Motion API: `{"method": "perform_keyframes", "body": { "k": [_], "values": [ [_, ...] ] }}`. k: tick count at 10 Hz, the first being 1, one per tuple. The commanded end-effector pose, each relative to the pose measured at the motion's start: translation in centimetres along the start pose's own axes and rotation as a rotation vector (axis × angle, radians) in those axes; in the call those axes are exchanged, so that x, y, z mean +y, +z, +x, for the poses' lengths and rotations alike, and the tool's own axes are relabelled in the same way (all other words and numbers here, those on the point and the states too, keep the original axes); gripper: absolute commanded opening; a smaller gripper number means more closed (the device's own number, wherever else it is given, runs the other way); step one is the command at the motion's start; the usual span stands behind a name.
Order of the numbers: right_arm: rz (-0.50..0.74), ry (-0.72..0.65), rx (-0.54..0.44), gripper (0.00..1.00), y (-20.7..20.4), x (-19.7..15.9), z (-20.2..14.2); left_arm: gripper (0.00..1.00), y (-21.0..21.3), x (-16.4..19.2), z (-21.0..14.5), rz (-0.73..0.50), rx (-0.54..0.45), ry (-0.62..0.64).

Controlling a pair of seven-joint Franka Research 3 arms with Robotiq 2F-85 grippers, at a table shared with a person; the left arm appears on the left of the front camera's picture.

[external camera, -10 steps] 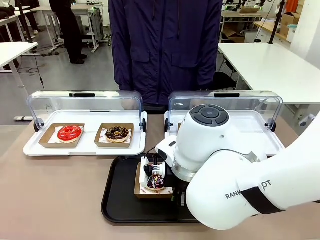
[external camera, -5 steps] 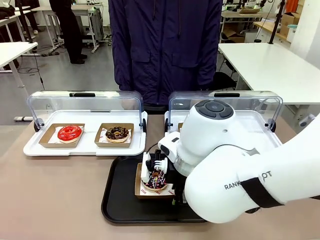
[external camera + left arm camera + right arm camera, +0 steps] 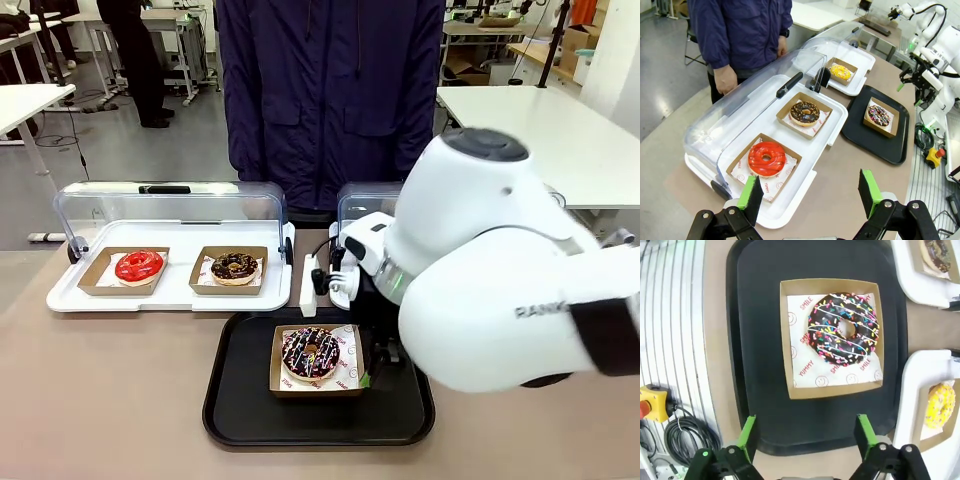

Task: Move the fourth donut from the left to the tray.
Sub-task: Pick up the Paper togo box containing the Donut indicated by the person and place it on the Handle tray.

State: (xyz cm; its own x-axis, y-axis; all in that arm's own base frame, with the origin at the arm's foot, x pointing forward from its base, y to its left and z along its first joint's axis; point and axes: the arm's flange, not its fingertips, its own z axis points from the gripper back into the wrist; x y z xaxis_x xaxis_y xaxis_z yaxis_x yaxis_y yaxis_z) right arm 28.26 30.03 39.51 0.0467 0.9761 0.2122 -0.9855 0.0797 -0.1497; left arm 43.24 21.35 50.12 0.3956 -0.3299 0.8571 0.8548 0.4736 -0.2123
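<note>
One sprinkled chocolate donut (image 3: 843, 329) sitting in brown holder (image 3: 786, 345) on black tray (image 3: 755, 305), lying at 12 o'clock beyond right gripper (image 3: 805, 432), nearer arm, jaws spread, gripping nothing. Left gripper (image 3: 810, 192) hovering well apart, also spread empty. White display tray (image 3: 815, 165) housing red donut (image 3: 766, 158) and crumbed chocolate donut (image 3: 804, 112); yellow donut (image 3: 840, 72) in farther one.
</note>
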Motion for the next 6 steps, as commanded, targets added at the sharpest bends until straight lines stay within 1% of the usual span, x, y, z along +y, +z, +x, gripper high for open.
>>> {"method": "perform_keyframes", "body": {
  "k": [1,2,6],
  "values": [
    [0.039,0.023,-0.030,1.00,1.0,1.0,-1.5,1.00,0.1,-0.1,0.0,-0.009,0.009,-0.002],
    [0.000,0.000,0.000,1.00,0.0,0.0,0.0,1.00,0.1,-0.1,0.0,-0.009,0.009,-0.002],
    [0.000,0.000,0.000,1.00,0.0,0.0,0.0,1.00,0.1,-0.1,0.0,-0.009,0.009,-0.002]
  ]
}}
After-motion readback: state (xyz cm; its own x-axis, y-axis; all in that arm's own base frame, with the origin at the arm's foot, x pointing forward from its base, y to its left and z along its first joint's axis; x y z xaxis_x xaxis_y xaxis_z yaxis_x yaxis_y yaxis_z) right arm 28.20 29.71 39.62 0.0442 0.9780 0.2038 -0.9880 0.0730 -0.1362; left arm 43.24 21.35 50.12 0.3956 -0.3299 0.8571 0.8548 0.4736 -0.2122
